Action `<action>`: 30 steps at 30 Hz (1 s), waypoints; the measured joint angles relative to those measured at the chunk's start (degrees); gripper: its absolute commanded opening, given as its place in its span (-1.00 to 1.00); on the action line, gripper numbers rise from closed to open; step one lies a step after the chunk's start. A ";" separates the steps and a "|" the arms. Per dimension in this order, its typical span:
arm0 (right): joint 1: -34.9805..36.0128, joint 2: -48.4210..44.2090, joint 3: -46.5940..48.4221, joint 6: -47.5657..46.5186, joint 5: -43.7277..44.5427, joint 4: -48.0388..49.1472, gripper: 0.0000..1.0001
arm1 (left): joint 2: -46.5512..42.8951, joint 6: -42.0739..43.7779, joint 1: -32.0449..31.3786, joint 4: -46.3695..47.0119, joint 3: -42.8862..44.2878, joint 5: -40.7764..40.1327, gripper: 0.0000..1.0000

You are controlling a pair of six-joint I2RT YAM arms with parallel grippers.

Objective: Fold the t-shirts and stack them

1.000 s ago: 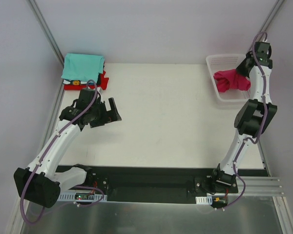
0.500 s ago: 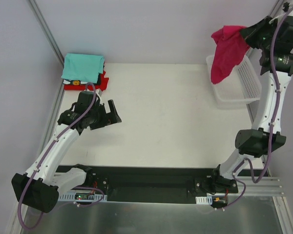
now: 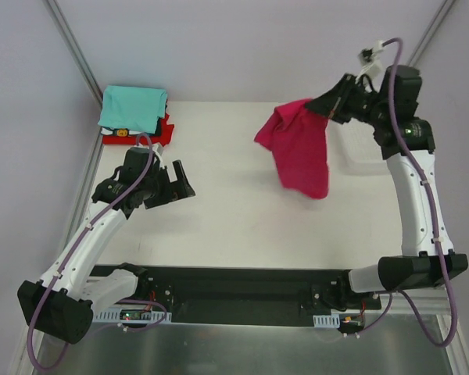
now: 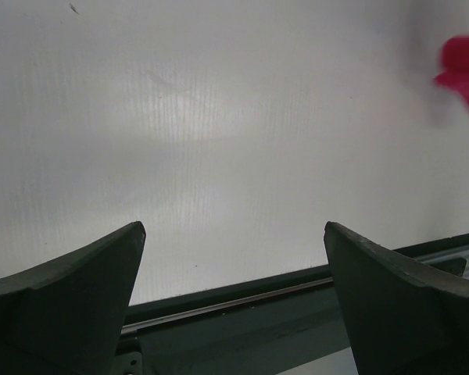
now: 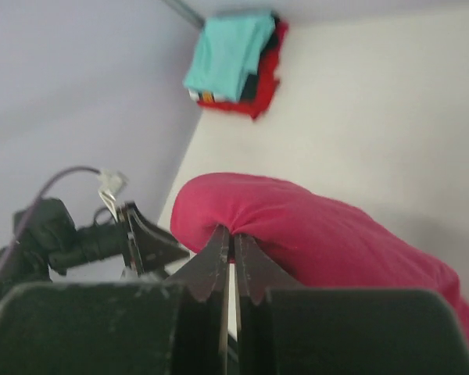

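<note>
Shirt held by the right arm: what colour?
The shirt is magenta-pink; clearest in top external view.

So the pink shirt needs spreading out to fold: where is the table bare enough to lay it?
Bare table runs from the open left end effector to the hanging pink shirt, and down to the near edge. Crowded: the far-left corner, with the folded stack.

The top camera looks steeply down from behind the bases over the whole flat white table (image 3: 234, 226). The left wrist camera sits low and close above it, facing out between the left gripper's (image 4: 233, 228) spread fingers. The right wrist camera looks over the right gripper (image 5: 229, 234) and magenta-pink cloth t-shirt (image 5: 336, 234) toward what seems, through blur, the folded teal-topped stack of cloth t-shirts (image 5: 233, 56); the top view shares both.
</note>
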 measured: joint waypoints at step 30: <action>16.04 -6.97 -23.98 -14.01 14.86 -20.02 -0.19 | -1.29 -2.16 -3.52 0.83 -0.85 -1.49 0.98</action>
